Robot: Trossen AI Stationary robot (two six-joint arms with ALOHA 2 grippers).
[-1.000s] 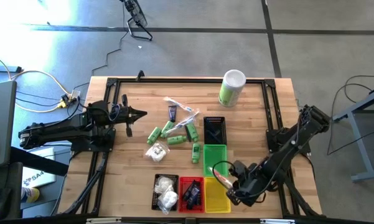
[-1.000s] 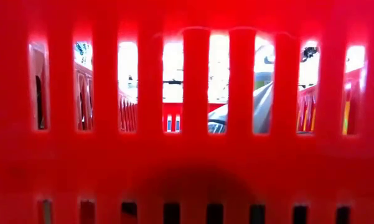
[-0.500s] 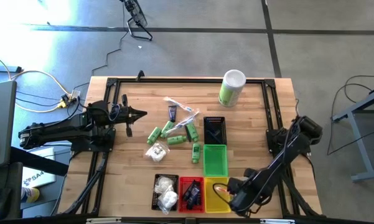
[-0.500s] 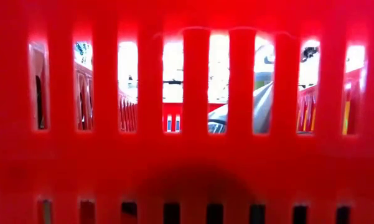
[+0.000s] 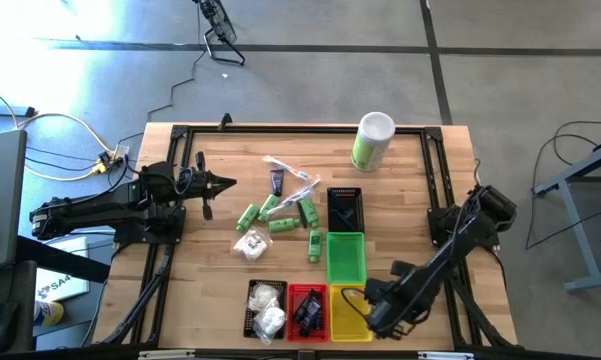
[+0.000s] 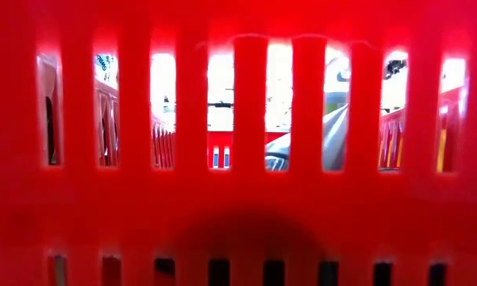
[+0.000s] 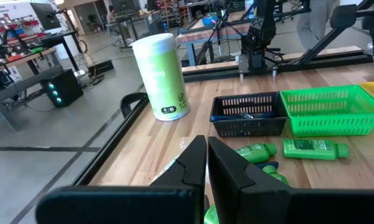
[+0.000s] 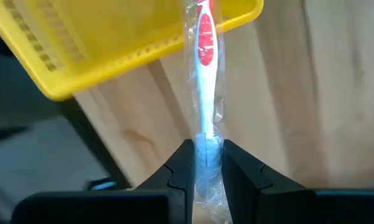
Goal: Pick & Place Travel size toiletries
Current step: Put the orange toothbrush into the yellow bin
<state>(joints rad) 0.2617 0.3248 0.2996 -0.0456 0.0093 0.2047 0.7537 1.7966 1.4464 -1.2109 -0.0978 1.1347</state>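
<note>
My right gripper (image 5: 366, 308) hangs over the wood just right of the yellow basket (image 5: 348, 318) at the table's near edge, shut on a thin clear-wrapped stick (image 8: 203, 68) with a red-and-white core. On the table's middle lie loose toiletries: small green bottles (image 5: 280, 215), a dark blue tube (image 5: 277, 181), two more clear-wrapped sticks (image 5: 296, 186) and a white pouch (image 5: 250, 243). My left gripper (image 5: 226, 183) waits shut and level, above the table's left part and left of that pile. In the left wrist view, green bottles (image 7: 314, 148) lie flat on the wood. My right gripper pinches the clear-wrapped stick near one end (image 8: 205, 138) between its two fingers, coming from above and pointing down. The stick reaches out past the fingertips. Its far part (image 8: 202, 25) lies over the yellow basket's inside; whether it touches the basket I cannot tell.
A row of baskets stands at the near edge: a black one with white pouches (image 5: 267, 308), a red one (image 5: 307, 312) and the yellow one. A green basket (image 5: 345, 257) and a black basket (image 5: 344, 207) stand behind. A tall green-and-white canister (image 5: 372, 141) is at the far right. The red basket's wall (image 6: 238, 206) fills the low view.
My right gripper has sunk toward the yellow basket and gone a little toward the table's near edge, rolling and tipping to point down. It has carried the clear-wrapped stick along, and the stick now points over the basket.
</note>
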